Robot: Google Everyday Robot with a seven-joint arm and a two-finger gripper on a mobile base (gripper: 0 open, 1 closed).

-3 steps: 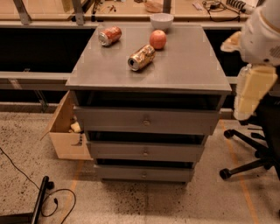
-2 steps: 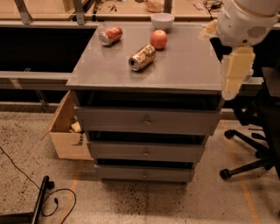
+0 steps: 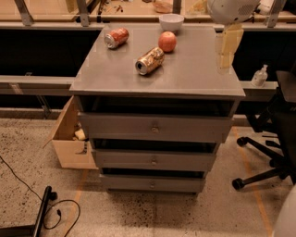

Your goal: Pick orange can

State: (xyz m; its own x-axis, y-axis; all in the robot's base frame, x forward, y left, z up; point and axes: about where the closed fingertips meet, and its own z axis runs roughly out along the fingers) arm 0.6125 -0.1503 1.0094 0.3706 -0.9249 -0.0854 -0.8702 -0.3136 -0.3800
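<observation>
The pincer (image 3: 228, 46) hangs under the white arm (image 3: 231, 9), above the right side of the bench (image 3: 194, 76), close to its far right corner. It holds nothing, and I cannot tell how far open it is. An apple (image 3: 167, 41) sits to its left, toward the far edge, with a white bowl (image 3: 171, 21) just behind it at that edge. The orange can (image 3: 149, 60) lies on its side near the middle of the bench, just in front of the apple and well apart from the pincer. A red can (image 3: 116, 37) lies on its side near the far left corner. Below the top are three drawers (image 3: 155, 128). A cardboard box (image 3: 69, 139) stands on the floor by the left edge, and an office chair (image 3: 277, 139) stands to the right.
</observation>
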